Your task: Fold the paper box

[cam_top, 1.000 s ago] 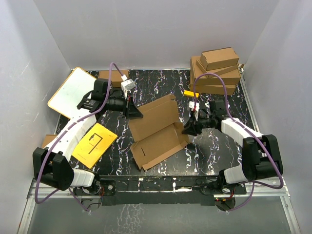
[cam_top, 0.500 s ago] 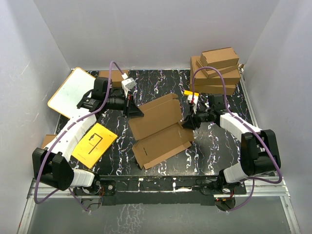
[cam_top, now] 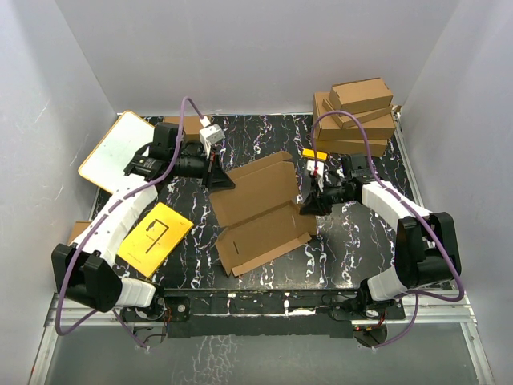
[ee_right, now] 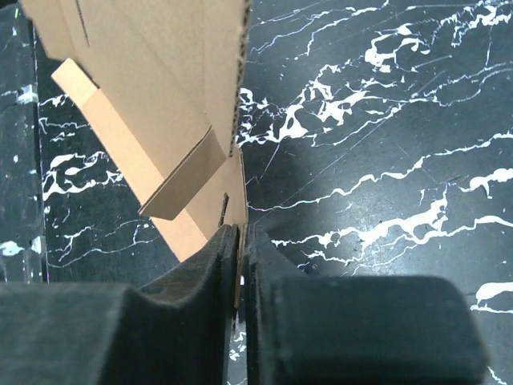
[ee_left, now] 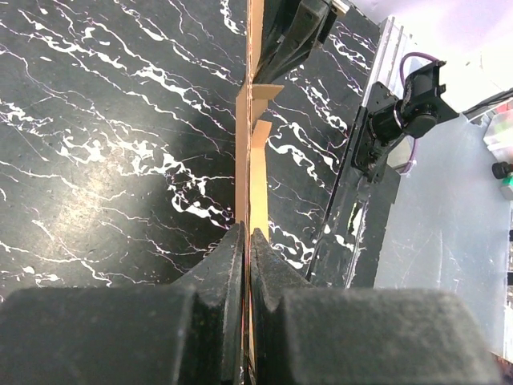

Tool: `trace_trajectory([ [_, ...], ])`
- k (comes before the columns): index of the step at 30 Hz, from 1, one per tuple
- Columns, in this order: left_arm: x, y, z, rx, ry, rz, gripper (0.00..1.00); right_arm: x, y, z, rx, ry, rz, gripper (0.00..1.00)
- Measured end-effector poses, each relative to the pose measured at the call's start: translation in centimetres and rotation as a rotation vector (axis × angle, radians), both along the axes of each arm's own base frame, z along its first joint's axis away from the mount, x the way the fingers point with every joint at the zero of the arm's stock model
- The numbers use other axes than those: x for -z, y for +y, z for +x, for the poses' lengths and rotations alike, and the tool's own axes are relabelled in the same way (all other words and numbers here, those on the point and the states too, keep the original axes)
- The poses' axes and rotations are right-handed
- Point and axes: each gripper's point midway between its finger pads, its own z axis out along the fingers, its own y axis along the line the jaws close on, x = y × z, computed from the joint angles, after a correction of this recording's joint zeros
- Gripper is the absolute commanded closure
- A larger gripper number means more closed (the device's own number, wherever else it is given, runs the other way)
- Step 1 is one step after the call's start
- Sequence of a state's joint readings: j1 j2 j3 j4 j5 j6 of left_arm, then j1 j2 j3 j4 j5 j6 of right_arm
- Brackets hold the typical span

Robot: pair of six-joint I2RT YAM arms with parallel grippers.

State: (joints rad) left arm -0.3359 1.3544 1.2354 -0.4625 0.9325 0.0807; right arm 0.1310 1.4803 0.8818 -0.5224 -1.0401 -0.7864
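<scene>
white arm links (cam_top: pixel 120 215), black joints (cam_top: pixel 86 279), purple cables (cam_top: pixel 186 103)

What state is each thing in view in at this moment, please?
paper box, open unfolded sheet, pinched at two opposite edges.
left hand, shut on the paper box.
right hand, shut on the paper box.
stacked boxes, folded shut, piled at the far right.
yellow card, lying flat.
white board, lying at the far left.
</scene>
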Motion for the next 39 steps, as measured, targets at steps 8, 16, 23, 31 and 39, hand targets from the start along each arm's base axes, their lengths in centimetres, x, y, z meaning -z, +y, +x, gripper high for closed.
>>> trace_trajectory([
  [8,-1.5,0.1,0.9,-0.011,-0.049,0.019,1.00,-1.3,0.3,0.5,-0.031,-0.045,0.020,0.92],
  [16,-3.5,-0.5,3.3,-0.002,-0.122,0.016,1.00,-4.4,0.4,5.6,0.123,-0.252,0.065,0.92],
  [23,-1.0,-0.8,4.1,0.000,-0.094,0.032,1.00,-2.3,0.6,7.0,0.245,-0.303,0.085,0.92],
  [31,1.0,-0.9,4.2,0.002,-0.071,0.029,1.00,-1.5,0.6,6.9,0.262,-0.317,0.095,0.90],
  [39,1.9,-1.0,4.1,-0.001,-0.047,0.025,1.00,-0.5,0.6,5.9,0.217,-0.291,0.065,0.79],
])
